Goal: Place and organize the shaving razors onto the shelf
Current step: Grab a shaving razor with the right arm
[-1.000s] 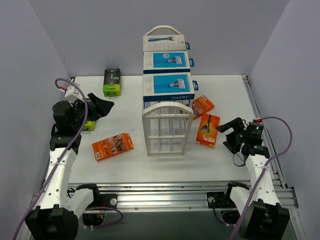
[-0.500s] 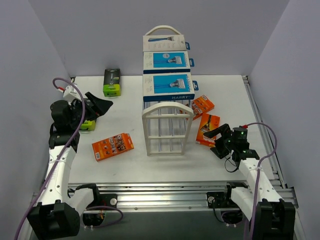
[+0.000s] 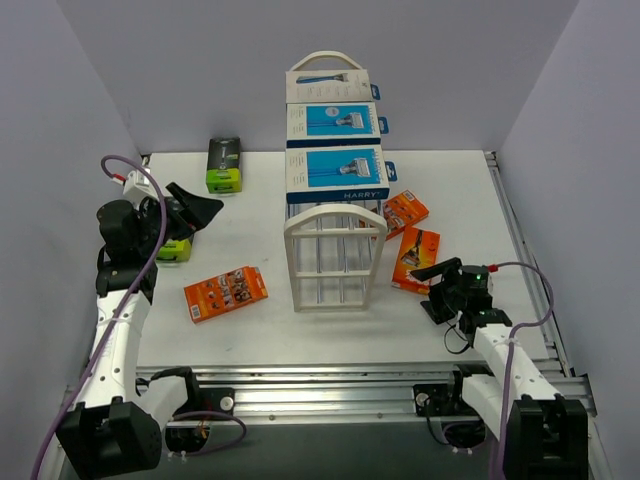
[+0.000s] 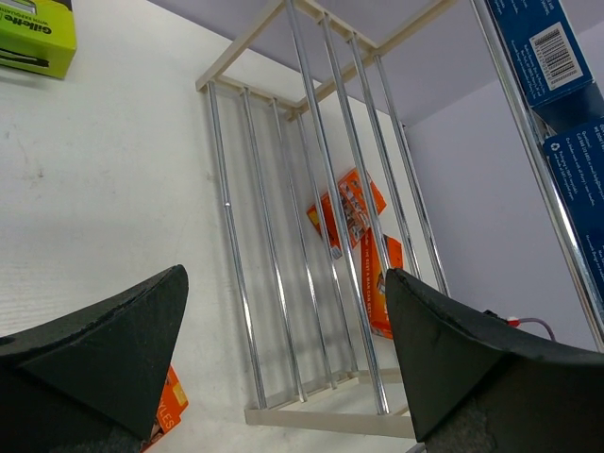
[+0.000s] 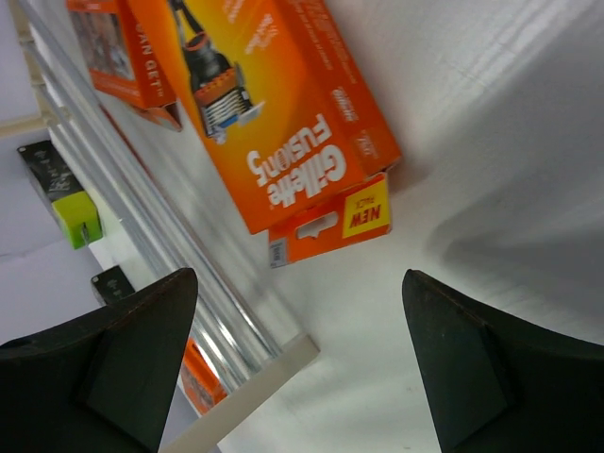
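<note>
orange box [image 5: 274, 123] beside shelf [image 3: 335, 208], right fingers [image 5: 472, 359] near

Shelf [image 3: 334, 258]: cream-white frame, silver metal bars.
Blue boxes [image 3: 336, 172], three: blue and white, razor picture on each.
Orange boxes, three: one [image 3: 225, 292] with small picture panels; one [image 5: 283, 123] with white lettering and yellow patch on end flap; third [image 3: 405, 212] orange.
Green box [image 3: 224, 164]: black upper part, lime-green lower part.
Table [image 3: 260, 215]: white.
My left fingers [image 4: 104, 359], right fingers [image 5: 113, 349]: black.
My arms [image 3: 118, 340]: white.
</note>
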`<state>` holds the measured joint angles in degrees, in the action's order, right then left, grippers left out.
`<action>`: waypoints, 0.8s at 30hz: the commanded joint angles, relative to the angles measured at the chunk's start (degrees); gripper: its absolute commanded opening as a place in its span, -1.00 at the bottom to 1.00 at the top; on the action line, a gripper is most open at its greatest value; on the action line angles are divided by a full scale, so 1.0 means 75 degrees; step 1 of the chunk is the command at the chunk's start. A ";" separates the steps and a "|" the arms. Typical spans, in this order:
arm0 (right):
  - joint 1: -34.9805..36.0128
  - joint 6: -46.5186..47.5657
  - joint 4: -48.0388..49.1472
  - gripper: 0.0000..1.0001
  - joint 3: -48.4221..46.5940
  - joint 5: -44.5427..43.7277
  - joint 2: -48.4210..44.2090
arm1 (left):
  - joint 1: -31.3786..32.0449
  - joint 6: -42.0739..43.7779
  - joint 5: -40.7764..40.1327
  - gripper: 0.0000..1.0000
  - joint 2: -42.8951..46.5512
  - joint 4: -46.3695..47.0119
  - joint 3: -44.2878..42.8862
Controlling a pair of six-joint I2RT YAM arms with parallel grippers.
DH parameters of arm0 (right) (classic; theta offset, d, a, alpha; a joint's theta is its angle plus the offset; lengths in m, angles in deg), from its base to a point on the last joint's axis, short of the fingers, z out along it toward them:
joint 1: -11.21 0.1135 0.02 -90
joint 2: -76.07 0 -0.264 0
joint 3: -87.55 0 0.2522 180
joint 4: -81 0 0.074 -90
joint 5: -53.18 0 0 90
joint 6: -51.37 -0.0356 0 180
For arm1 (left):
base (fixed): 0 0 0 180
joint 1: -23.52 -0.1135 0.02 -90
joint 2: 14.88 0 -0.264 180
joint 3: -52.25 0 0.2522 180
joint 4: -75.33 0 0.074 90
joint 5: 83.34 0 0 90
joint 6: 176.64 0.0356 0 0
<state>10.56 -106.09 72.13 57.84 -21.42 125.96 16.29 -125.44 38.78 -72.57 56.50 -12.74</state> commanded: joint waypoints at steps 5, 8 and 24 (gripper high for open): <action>0.0484 -0.0509 0.1000 0.70 0.0321 -0.0646 0.0590 | -0.0103 -0.0240 0.0370 0.88 -0.0113 0.0546 0.0021; 0.0613 -0.0719 0.1328 0.70 0.0473 -0.0892 0.0684 | -0.0162 -0.0263 0.0370 0.88 -0.0077 0.0546 0.0033; 0.0789 -0.1657 0.1492 0.42 0.1036 -0.2264 -0.0102 | -0.0220 -0.0451 0.0522 0.88 -0.0253 0.0991 0.0138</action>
<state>15.89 -116.69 80.80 64.90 -34.36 124.37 15.35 -128.33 41.49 -74.24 60.31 -11.58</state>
